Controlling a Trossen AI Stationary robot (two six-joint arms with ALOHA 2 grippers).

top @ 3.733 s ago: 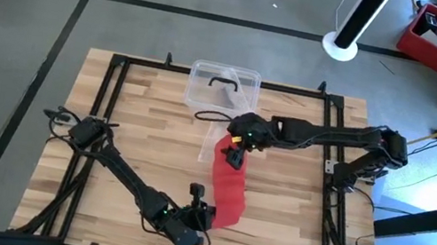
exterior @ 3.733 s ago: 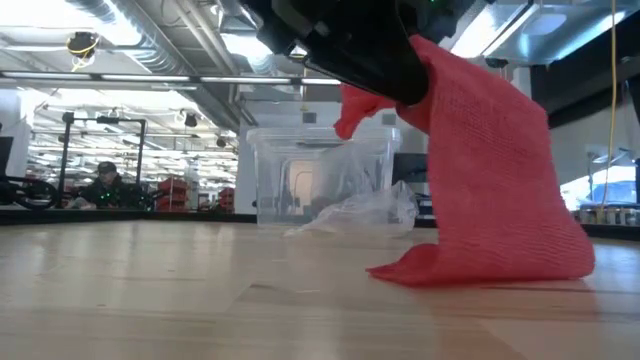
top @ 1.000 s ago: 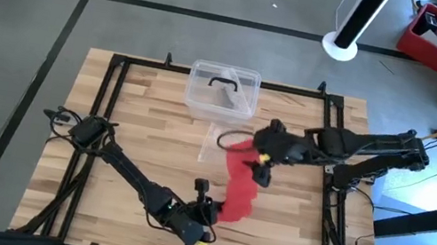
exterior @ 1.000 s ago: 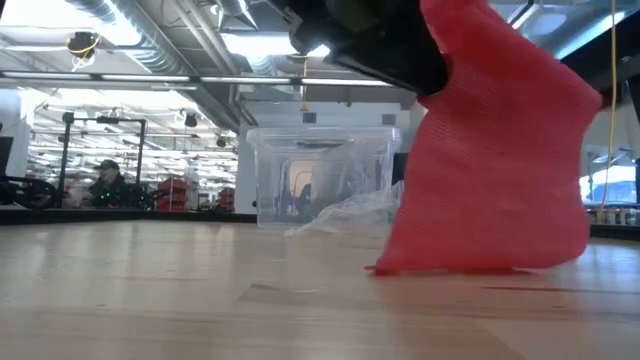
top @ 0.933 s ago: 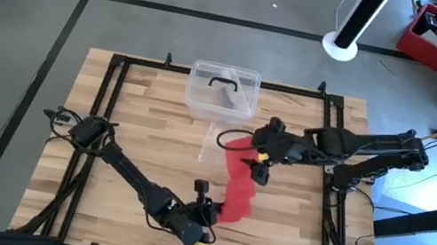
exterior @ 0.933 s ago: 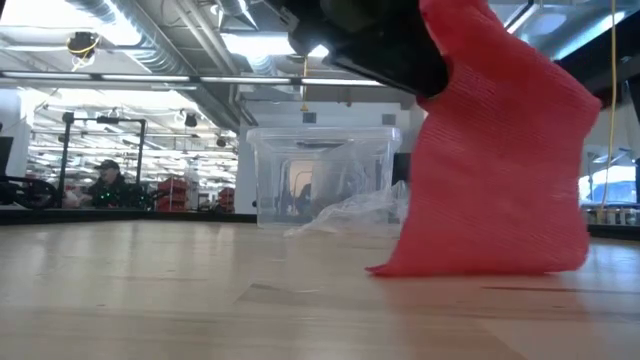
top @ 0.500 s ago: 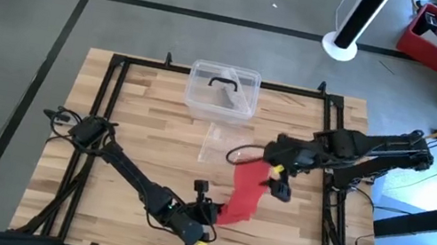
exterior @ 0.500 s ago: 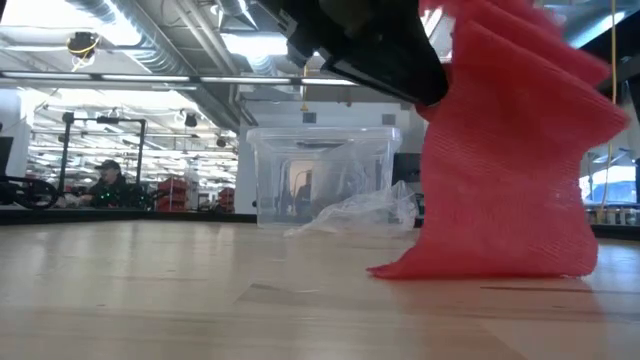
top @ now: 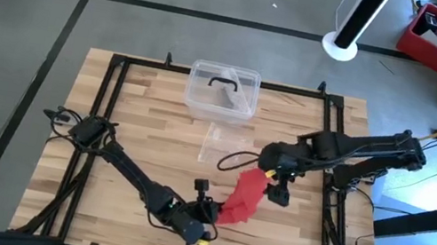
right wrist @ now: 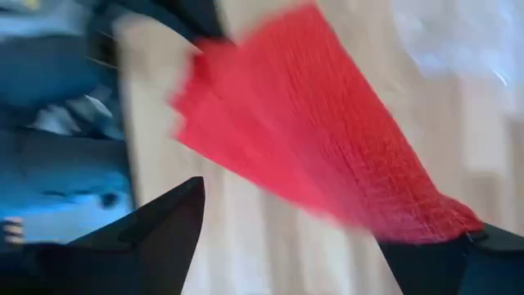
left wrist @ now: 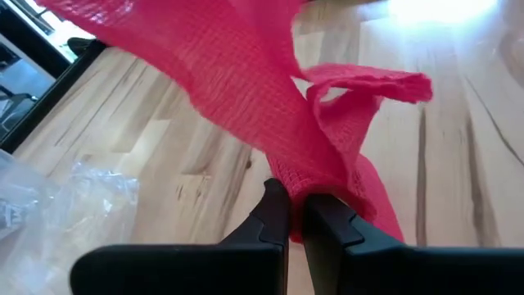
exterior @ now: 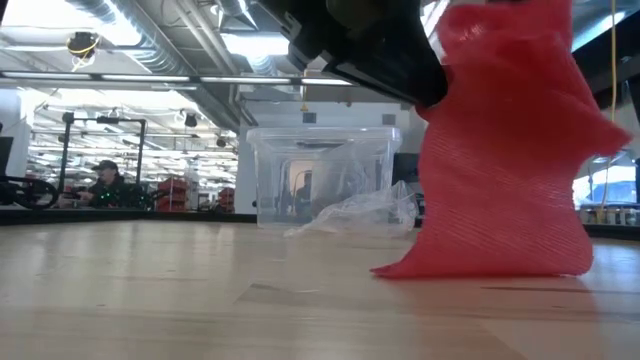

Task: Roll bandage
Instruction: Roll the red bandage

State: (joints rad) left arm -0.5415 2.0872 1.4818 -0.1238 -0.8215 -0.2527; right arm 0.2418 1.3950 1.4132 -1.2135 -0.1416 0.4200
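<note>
One red bandage (top: pixel 245 199) is stretched in a loose, crumpled band across the near-centre of the wooden table (top: pixel 138 117), held up off the boards between the two grippers. Its near end is pinched by the left gripper (top: pixel 208 214) close to the table's near edge; in the left wrist view the two dark fingers (left wrist: pixel 277 215) are seen pressed together on a bunched fold of the mesh fabric (left wrist: pixel 270 106). From there the strip rises to the right and farther back, where its other end is met by the right gripper (top: pixel 273 183). That gripper's jaws are spread wide, and in the right wrist view the fabric (right wrist: pixel 311 156) is seen fanning out between the two fingers, one corner lying against a fingertip (right wrist: pixel 483 246) — whether this end is truly gripped cannot be told. In the low view the bandage (exterior: pixel 500 160) stands as a tall, creased red sheet under a dark arm, its lower edge resting on the table.

Behind the bandage, toward the far edge, a clear plastic box (top: pixel 222 92) with a black handle is set on the table, and a crumpled piece of clear plastic film (top: pixel 217 143) lies between the box and the bandage. Beyond the table, in the low view, a person (exterior: pixel 103 184) is seen seated far off in the room.
</note>
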